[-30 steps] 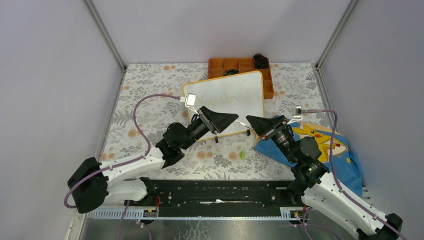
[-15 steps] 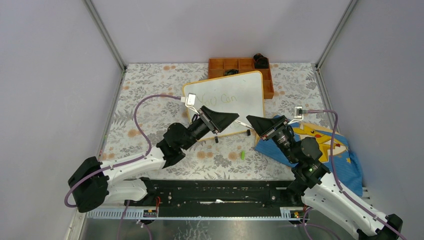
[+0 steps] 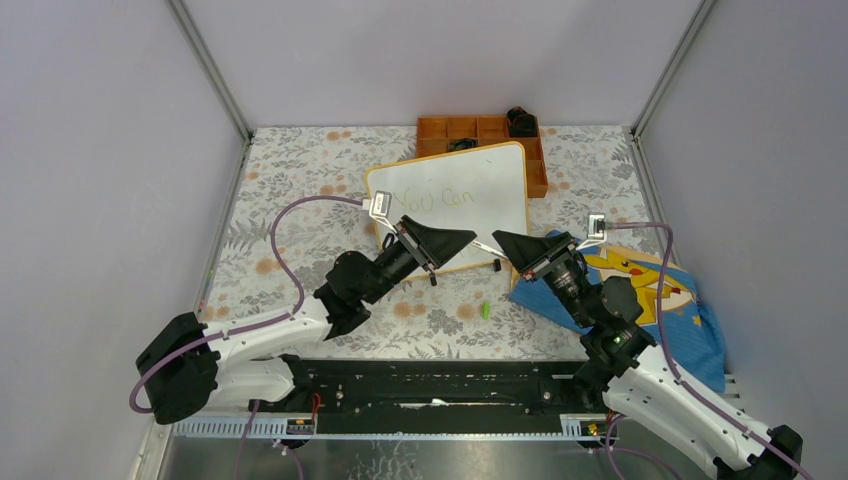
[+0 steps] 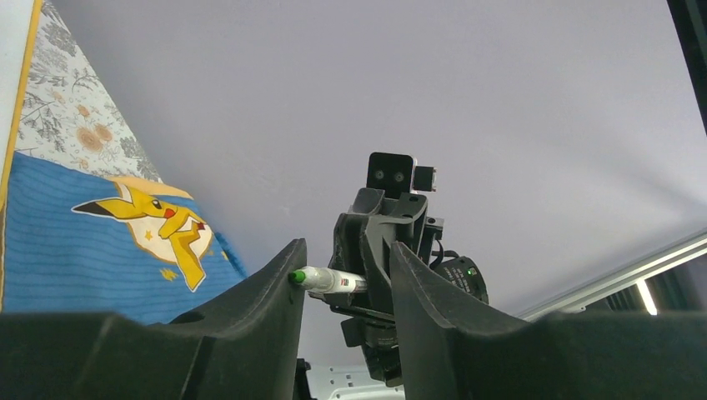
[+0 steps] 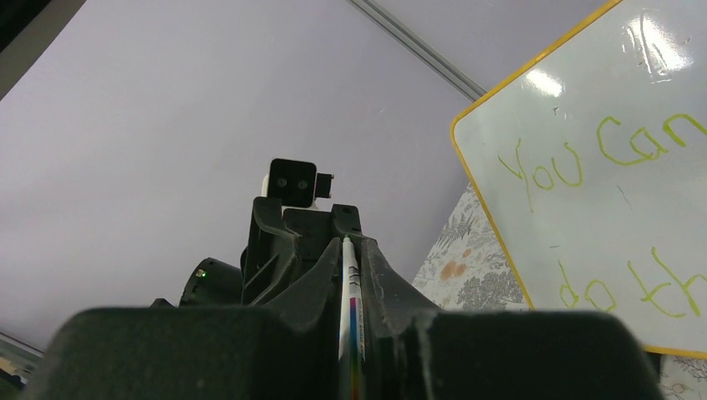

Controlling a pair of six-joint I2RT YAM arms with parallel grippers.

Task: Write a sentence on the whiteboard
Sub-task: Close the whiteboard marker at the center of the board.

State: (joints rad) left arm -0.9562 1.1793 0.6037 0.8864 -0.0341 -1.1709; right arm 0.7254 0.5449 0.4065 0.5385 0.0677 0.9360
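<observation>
The whiteboard (image 3: 490,170) lies tilted on the table with the sentence (image 3: 440,198) in light green. The right wrist view shows "You can" over "do th" (image 5: 584,158). My right gripper (image 3: 500,240) is shut on a white marker (image 5: 350,300), which sticks out past its fingertips (image 5: 371,250). My left gripper (image 3: 468,238) faces it tip to tip above the board's near edge. In the left wrist view my left gripper (image 4: 346,246) is open. The marker's green tip (image 4: 298,276) sits at the inner face of its left finger.
A blue cartoon-print cloth (image 3: 650,290) lies under the right arm. An orange tray (image 3: 480,130) with black items stands behind the board. A small green cap (image 3: 485,310) lies on the floral tabletop in front of the board.
Almost nothing. The left arm has shifted very slightly; both grippers stay tip to tip with the marker in the right one.
</observation>
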